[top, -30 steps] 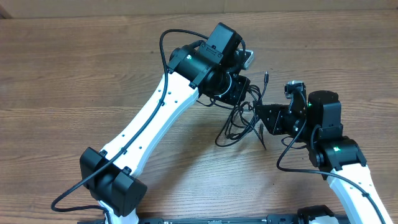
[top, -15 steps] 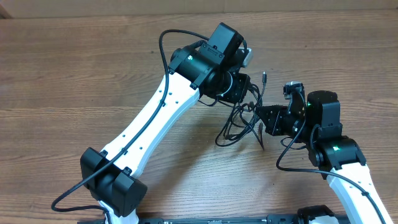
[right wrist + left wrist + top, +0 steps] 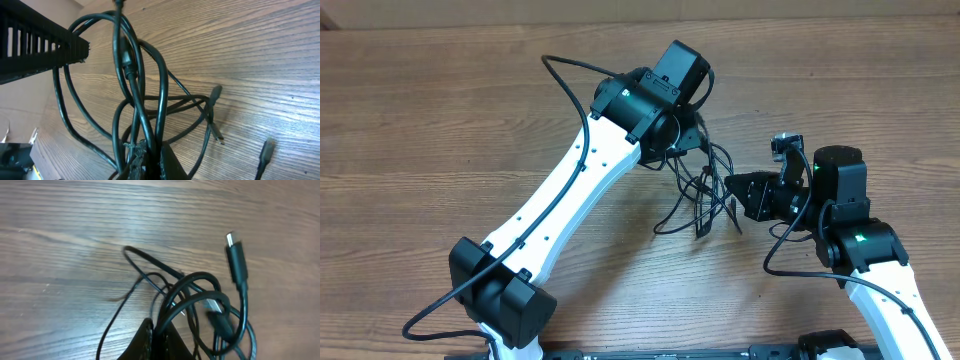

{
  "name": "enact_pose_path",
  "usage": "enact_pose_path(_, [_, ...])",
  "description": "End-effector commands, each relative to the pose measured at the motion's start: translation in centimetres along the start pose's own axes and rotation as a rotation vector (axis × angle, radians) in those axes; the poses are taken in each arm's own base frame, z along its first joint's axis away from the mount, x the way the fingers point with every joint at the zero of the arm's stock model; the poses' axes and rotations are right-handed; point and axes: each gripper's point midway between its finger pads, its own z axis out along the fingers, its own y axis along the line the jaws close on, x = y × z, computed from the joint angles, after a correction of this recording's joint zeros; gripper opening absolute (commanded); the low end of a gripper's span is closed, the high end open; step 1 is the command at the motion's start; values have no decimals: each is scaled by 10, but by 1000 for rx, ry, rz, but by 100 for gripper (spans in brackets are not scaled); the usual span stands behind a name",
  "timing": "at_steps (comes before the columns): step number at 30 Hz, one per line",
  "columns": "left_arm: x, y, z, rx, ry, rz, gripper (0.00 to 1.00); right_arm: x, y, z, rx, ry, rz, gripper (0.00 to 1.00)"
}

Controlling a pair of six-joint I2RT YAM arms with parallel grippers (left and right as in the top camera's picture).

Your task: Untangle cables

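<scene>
Cables in one tangled bunch; L jaws clamped on it, R jaws likewise.

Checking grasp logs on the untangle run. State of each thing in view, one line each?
cables: tangled in one bundle, gripped from both sides.
left gripper: shut on the cables.
right gripper: shut on the cables.
plug end: unconnected, sticking out of the bundle.
</scene>
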Motion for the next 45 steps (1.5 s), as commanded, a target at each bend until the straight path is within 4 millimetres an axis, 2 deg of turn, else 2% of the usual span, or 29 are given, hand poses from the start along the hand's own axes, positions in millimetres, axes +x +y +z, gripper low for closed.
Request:
enact_pose_path(1, [-21, 19, -9, -92, -116, -142, 4, 0, 5, -1, -27, 5, -2, 4])
enact_pose_path(4, [-20, 29, -10, -133, -130, -207, 4, 0, 5, -1, -27, 5, -2, 4])
enact_pose_path(9, [-19, 30, -11, -138, -129, -229, 4, -1, 5, -1, -26, 5, -2, 4])
enact_pose_path(11, [-19, 30, -11, -139, -124, -205, 4, 0, 5, -1, -26, 5, -2, 9])
enact_pose_path(12, [-19, 30, -10, -138, -119, -172, 4, -1, 5, -1, -26, 4, -2, 16])
enact_pose_path(13, [-18, 29, -10, -138, -111, -123, 4, -1, 5, -1, -26, 4, -2, 31])
enact_pose_path(16, [-15, 27, -10, -130, -87, 7, 4, 0, 5, -1, -25, 5, -2, 48])
enact_pose_path(25, [0, -4, -13, 37, 7, 429, 4, 3, 4, -1, -22, 17, 7, 54])
enact_pose_path(28, [-5, -10, -32, 67, -40, 504, 4, 5, 3, -1, -19, 25, 13, 57])
enact_pose_path(31, [-12, -19, -60, 106, -108, 568, 4, 5, 3, -1, -19, 25, 13, 62])
enact_pose_path(35, [-15, -26, -115, 178, -226, 636, 4, 4, 4, -1, -24, 24, 11, 73])
enact_pose_path(37, [-11, -27, -133, 213, -255, 662, 4, 3, 12, -1, -65, 22, -1, 77])
enact_pose_path(39, [-4, -27, -151, 247, -277, 705, 4, -3, 31, -3, -167, 9, -39, 78])
enact_pose_path(42, [3, -24, -164, 261, -288, 764, 4, -11, 47, -7, -253, -13, -63, 79])
enact_pose_path(45, [7, -19, -166, 249, -281, 807, 4, -20, 56, -9, -289, -43, -51, 79])
